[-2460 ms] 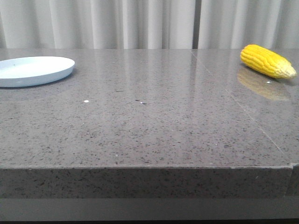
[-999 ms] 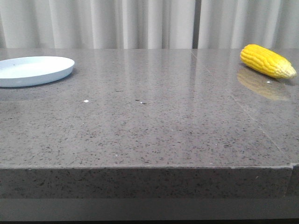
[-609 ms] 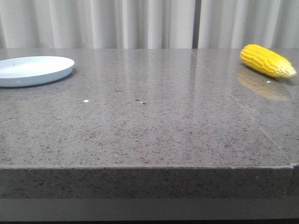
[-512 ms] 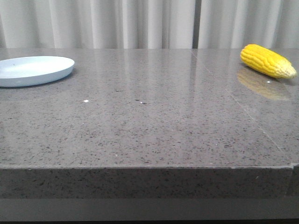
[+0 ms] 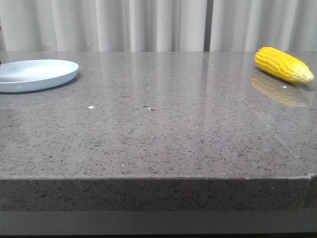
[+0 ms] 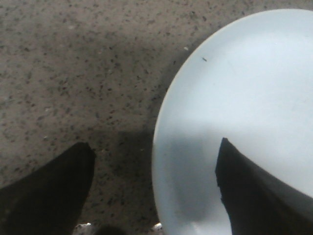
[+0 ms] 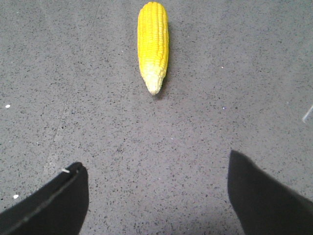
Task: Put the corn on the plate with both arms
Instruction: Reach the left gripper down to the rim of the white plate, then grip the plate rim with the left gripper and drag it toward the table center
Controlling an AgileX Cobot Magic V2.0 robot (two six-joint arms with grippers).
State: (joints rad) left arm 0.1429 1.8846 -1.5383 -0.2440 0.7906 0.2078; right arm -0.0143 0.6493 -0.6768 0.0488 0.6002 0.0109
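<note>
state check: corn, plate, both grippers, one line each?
corn: lying on its side on the table, far right, ungrasped, pale tip toward the right gripper.
plate: flat on the table, far left, nothing on it.
left gripper: open, straddling the plate's rim; contact not clear.
right gripper: open, short of the corn, holding nothing.

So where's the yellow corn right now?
In the front view the corn lies on the grey table at the far right, far from the plate on the left.
</note>
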